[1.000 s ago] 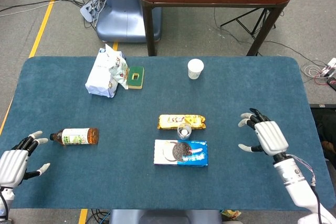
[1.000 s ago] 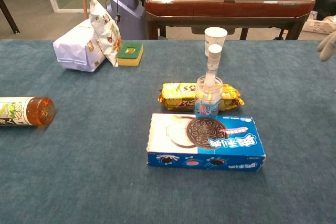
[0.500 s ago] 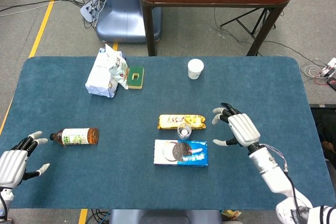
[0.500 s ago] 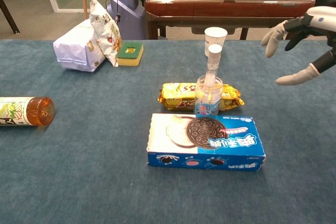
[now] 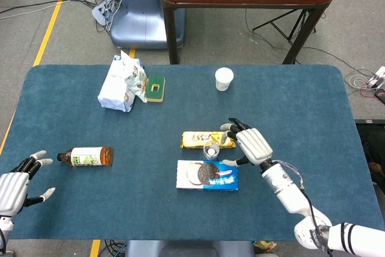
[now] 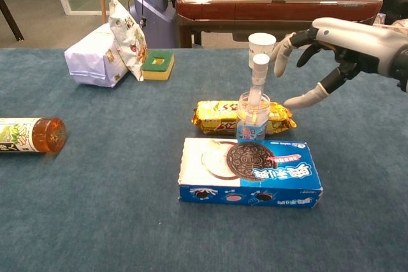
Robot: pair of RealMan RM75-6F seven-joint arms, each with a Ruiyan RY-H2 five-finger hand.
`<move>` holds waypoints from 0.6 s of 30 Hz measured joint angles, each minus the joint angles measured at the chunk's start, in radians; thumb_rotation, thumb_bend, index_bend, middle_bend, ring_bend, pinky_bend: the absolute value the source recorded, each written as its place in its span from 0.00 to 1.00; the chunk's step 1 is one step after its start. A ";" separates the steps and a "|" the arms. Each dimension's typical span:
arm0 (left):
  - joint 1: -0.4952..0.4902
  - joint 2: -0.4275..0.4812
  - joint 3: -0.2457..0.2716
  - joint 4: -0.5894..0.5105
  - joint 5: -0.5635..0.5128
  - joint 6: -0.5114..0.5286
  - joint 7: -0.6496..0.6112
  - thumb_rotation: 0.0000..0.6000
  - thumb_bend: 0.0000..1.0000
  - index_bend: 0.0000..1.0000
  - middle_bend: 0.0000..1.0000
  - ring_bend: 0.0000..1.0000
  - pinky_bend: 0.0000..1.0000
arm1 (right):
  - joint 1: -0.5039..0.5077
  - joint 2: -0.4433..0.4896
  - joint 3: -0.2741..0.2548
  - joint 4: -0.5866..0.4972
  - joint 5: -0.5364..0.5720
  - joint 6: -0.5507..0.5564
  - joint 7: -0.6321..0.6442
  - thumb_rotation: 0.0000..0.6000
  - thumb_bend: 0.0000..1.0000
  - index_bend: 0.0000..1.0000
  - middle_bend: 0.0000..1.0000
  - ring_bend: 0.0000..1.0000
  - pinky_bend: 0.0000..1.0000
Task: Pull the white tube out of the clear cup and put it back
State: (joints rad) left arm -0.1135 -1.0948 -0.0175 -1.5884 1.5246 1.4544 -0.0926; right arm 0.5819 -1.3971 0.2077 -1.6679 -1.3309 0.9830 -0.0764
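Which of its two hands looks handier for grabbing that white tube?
The right hand: it hovers open just beside the white tube standing in the clear cup. The left hand sits at the table's near left corner.

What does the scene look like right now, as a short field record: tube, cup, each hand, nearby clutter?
tube: white tube upright in the cup, untouched
cup: clear cup between yellow snack pack and cookie box
right hand: right hand open, fingers spread, just right of the tube top, no contact
left hand: left hand open at the table's near left corner
other: bottle lying on its side, paper cup far side
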 measured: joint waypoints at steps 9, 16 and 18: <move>0.004 0.007 -0.001 0.000 0.000 0.006 -0.016 1.00 0.21 0.28 0.15 0.20 0.39 | 0.025 -0.061 -0.004 0.046 0.003 0.013 -0.008 1.00 0.13 0.48 0.24 0.09 0.24; 0.006 0.010 -0.003 0.001 -0.003 0.008 -0.026 1.00 0.21 0.28 0.16 0.20 0.39 | 0.042 -0.092 -0.005 0.079 -0.001 0.023 -0.004 1.00 0.18 0.49 0.24 0.09 0.23; 0.006 0.011 -0.003 0.001 -0.003 0.007 -0.027 1.00 0.21 0.28 0.15 0.20 0.39 | 0.046 -0.101 -0.007 0.086 -0.007 0.030 -0.005 1.00 0.19 0.50 0.24 0.09 0.23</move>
State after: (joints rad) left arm -0.1076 -1.0835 -0.0205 -1.5873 1.5211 1.4615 -0.1198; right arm 0.6275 -1.4982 0.2006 -1.5815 -1.3378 1.0126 -0.0811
